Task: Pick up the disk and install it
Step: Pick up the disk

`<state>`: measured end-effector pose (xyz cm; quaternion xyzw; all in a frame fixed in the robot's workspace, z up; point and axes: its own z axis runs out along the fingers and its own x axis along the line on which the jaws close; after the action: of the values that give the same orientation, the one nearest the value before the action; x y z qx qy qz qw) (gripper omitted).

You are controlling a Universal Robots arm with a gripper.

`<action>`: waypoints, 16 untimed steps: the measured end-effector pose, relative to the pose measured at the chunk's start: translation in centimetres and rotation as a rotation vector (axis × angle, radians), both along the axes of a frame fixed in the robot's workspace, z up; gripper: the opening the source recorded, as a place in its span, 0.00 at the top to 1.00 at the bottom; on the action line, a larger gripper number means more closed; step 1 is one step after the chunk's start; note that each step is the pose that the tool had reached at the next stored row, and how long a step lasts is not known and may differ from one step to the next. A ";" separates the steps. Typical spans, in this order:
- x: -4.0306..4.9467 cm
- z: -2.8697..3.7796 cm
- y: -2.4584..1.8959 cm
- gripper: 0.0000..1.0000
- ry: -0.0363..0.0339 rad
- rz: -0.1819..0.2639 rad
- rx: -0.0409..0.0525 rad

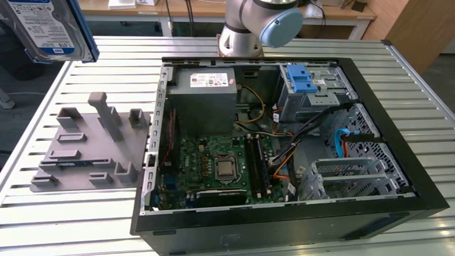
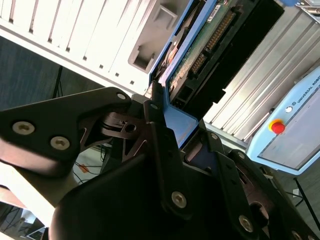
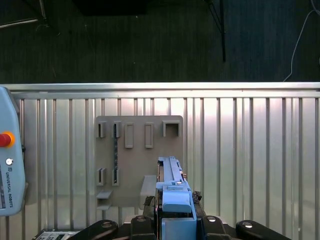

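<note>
**Disk pinched, clear of the table**

The gripper point(image 2: 175, 127) is pressed onto the disk point(image 2: 212, 30), its black fingers point(image 2: 157, 135) clamping the blue plastic side rails. The disk's long axis runs straight out from the fingers. In the first wrist view it hangs over the grey slotted rack point(image 3: 135, 150) on the ribbed metal table point(image 3: 250, 150). In the exterior view the flat silver disk point(image 1: 53, 29), label showing, sits at ten o'clock from the open computer case point(image 1: 284, 226). The metal drive cage point(image 1: 316, 93) lies at four o'clock inside the case, well apart from the disk.
</note>
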<state>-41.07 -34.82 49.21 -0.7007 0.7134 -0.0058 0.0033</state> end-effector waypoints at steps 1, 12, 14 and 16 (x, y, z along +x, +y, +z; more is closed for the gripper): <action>0.03 0.00 0.00 0.64 0.0000 0.000 0.0000; 0.32 0.01 0.00 0.64 0.0001 0.000 0.0000; 0.38 0.00 0.00 0.64 0.0001 0.000 -0.0001; 0.44 0.00 0.00 0.64 0.0000 0.000 0.0000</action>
<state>-40.64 -34.82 49.22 -0.7007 0.7134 -0.0058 0.0033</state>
